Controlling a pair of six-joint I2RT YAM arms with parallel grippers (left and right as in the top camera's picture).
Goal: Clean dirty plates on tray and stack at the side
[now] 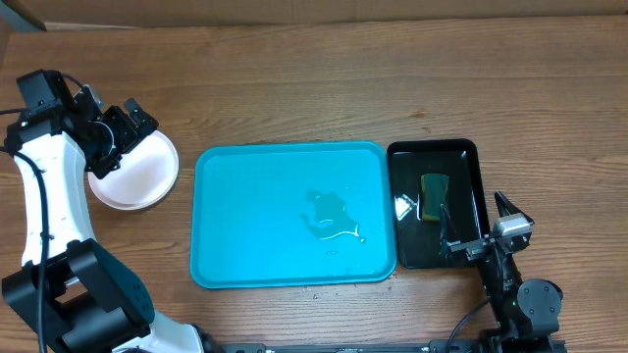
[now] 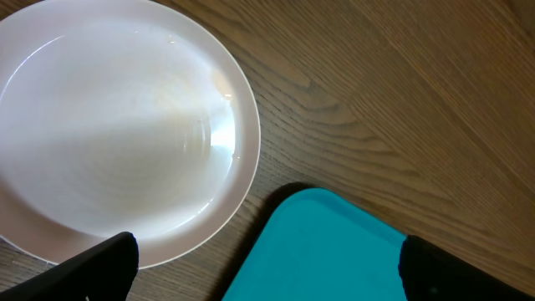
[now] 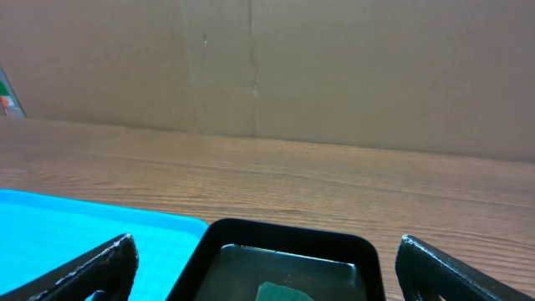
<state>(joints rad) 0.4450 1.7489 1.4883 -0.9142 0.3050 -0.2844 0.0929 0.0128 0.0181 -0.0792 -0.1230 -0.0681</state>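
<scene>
The turquoise tray (image 1: 245, 226) lies in the middle of the table with a small puddle of water (image 1: 334, 218) on it and no plates on it. A stack of plates with a white one on top (image 1: 137, 175) sits on the table left of the tray; how many lie under it I cannot tell. The top plate fills the upper left of the left wrist view (image 2: 117, 125), next to the tray's corner (image 2: 334, 251). My left gripper (image 1: 123, 127) is open and empty above the stack's far edge. My right gripper (image 1: 486, 227) is open and empty at the near right.
A glossy black tray (image 1: 469, 157) stands right of the turquoise tray and holds water and a green-yellow sponge (image 1: 434, 196). It also shows in the right wrist view (image 3: 292, 238). A cardboard wall runs along the table's far side (image 3: 334, 67).
</scene>
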